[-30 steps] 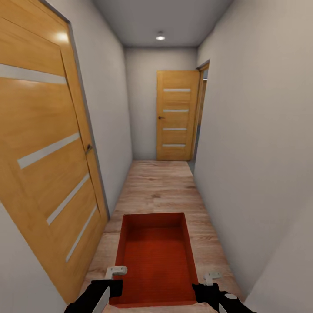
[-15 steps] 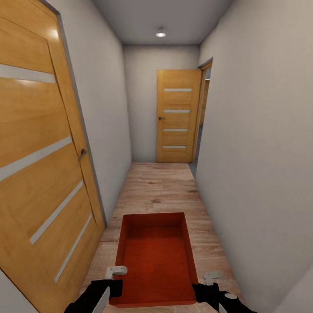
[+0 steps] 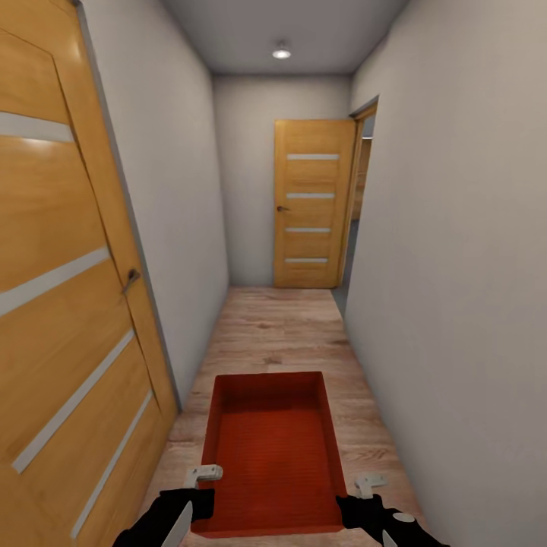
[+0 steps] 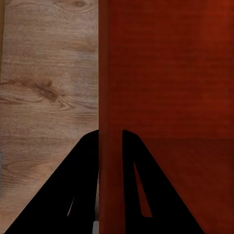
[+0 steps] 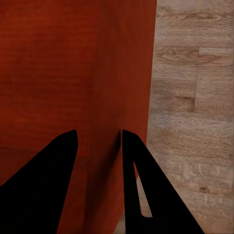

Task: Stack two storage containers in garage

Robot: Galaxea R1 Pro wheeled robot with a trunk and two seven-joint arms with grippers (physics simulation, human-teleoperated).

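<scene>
At the bottom of the head view, the left gripper [image 3: 199,486] and the right gripper [image 3: 363,492] each pinch one long side wall of a red-orange storage container [image 3: 272,448]. In the left wrist view the left gripper's fingers [image 4: 131,161] are closed on the thin wall, one inside and one outside; the right wrist view shows the right gripper's fingers [image 5: 129,156] straddling the opposite wall the same way. The container hangs between the two arms, equally near both, above the wood-plank flooring [image 3: 277,327], its long axis pointing straight ahead down the narrow hallway. A wooden door [image 3: 64,319] fills the left of the frame. Another door [image 3: 310,205] stands open at centre, and beside it an opening [image 3: 357,228] in the right wall probably marks the way onward, so the container's length must stay aligned with the passage.
</scene>
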